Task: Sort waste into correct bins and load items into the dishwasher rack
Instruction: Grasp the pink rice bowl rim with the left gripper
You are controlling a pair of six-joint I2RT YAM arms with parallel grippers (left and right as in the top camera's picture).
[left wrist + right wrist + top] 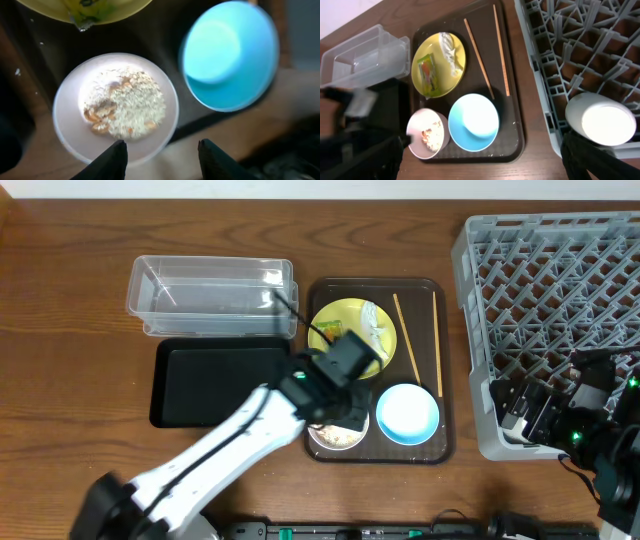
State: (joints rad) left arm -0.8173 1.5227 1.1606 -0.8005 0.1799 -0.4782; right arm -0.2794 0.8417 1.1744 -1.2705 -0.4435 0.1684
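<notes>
Tabletop dishwashing setup — wooden table (60,280), dishwasher rack (540,270)

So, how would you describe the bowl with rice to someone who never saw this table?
Find the dark brown tray beside the grey rack. Two bowls sit at its near edge. The white bowl is the smaller, left one, and only it holds rice; the blue bowl is empty.

Left arm (230,435) outstretched diagonally, left tool (161,152) parted; right tool (480,167) likewise spread wide.
</notes>
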